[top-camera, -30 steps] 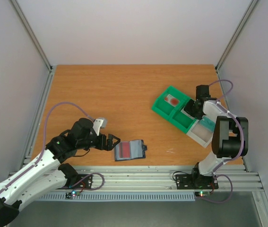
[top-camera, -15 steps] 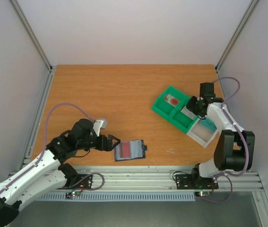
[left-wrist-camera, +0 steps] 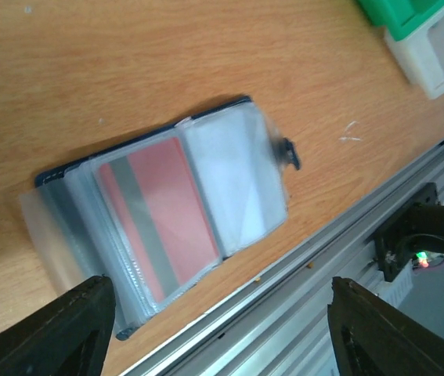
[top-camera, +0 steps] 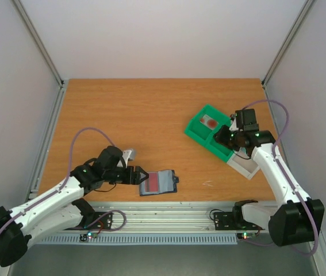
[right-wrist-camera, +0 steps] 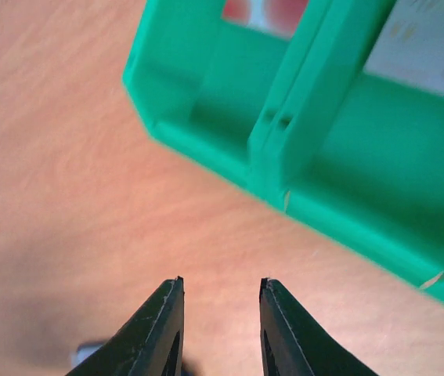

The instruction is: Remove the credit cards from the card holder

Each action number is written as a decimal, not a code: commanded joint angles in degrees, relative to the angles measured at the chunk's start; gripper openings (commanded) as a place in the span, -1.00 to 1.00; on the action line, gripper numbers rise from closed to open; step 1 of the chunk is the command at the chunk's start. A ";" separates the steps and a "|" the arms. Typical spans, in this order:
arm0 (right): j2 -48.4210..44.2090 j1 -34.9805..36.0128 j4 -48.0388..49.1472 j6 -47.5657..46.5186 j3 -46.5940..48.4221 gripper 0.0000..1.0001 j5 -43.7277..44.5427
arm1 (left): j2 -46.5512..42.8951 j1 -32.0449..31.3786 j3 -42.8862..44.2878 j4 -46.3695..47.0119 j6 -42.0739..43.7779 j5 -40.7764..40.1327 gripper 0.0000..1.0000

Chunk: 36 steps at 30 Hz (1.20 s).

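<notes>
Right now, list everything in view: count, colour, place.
table: one, orange-brown wood, under everything
card holder: one, slate-blue, lying open by the table's near edge
red card: one, red with a grey stripe, in a clear sleeve of the holder
green tray: one, green, right side of the table
blotched card: one, whitish with a red blotch, tray's far compartment
white bin: one, white, against the tray's near end
left gripper: one, black, open, just left of the holder
right gripper: one, black, slightly open, empty, by the tray

Blurred green tray point(right-wrist-camera: 176, 74), partly beyond right wrist view
</notes>
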 commanded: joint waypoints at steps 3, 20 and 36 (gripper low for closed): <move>-4.22 11.59 -2.63 6.00 -3.49 -0.41 -2.20 | 2.95 -0.05 -7.13 15.47 -6.30 2.84 0.31; 5.34 42.77 10.41 19.77 -6.60 -0.38 2.61 | 9.82 0.11 -17.04 37.80 -16.48 4.25 0.08; 24.51 50.90 25.86 21.87 -5.56 -0.48 -0.32 | 0.65 3.36 -22.99 37.10 -21.16 3.61 0.07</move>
